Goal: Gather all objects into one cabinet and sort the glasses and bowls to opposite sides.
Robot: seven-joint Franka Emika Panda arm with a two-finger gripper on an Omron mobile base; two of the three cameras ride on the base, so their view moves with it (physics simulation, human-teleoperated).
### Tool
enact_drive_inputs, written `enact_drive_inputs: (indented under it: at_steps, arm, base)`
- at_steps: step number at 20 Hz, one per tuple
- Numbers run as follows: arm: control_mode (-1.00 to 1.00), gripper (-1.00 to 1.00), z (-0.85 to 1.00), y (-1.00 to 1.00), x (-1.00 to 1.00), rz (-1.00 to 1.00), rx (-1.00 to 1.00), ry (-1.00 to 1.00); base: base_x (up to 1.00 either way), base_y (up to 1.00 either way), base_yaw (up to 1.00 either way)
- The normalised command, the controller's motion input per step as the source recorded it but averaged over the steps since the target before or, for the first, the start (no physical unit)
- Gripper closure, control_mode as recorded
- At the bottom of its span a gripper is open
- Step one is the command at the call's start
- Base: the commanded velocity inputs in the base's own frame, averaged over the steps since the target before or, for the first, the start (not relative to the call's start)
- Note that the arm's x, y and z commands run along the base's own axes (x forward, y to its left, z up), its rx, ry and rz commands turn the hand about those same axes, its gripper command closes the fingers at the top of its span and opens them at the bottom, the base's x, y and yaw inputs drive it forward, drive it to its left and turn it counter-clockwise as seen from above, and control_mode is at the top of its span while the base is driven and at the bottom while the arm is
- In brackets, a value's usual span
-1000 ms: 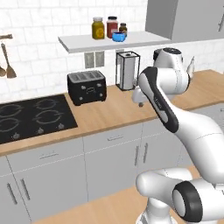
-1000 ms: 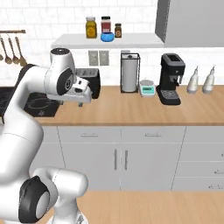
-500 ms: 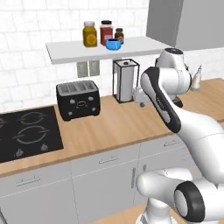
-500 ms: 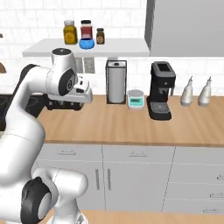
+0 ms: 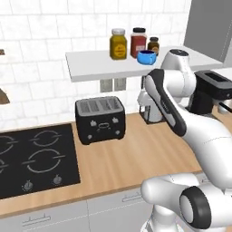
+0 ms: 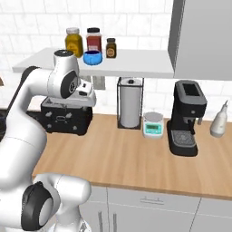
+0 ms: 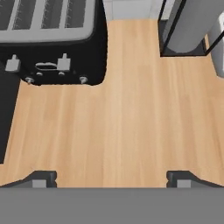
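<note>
A small squat bright-blue vessel (image 5: 146,57) (image 6: 93,57) stands on the white wall shelf (image 5: 95,66) (image 6: 136,63), next to the spice jars. My gripper (image 7: 112,179) is open, its two dark fingertips (image 7: 43,178) wide apart with nothing between them. It points down at bare wooden counter (image 7: 118,122) in front of the toaster (image 7: 48,39). In the right base view my hand (image 6: 85,90) hangs below the shelf, above the toaster (image 6: 65,118). A grey wall cabinet (image 6: 204,36) (image 5: 210,25) shows at the upper right; its inside is hidden.
Three spice jars (image 6: 74,41) stand on the shelf. On the counter are a paper towel holder (image 6: 130,103), a small scale (image 6: 153,124), a black coffee machine (image 6: 186,118) and a pale bottle (image 6: 219,120). A black hob (image 5: 31,158) lies left of the toaster (image 5: 100,118).
The whole picture has shifted and grown in both base views, so the base has driven closer to the counter. The gripper has stayed open and empty.
</note>
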Motion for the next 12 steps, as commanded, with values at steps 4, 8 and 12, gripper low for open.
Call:
enact_drive_inputs:
  at_steps: [4, 8, 12]
  arm:
    - [1.0, -1.0, 0.0, 0.0, 0.0, 0.0, 0.0, 0.0]
    - [1.0, -1.0, 0.0, 0.0, 0.0, 0.0, 0.0, 0.0]
    - [1.0, -1.0, 0.0, 0.0, 0.0, 0.0, 0.0, 0.0]
  base:
    - [0.05, -0.04, 0.03]
    - [0.01, -0.09, 0.0]
    - [0.19, -0.53, 0.0]
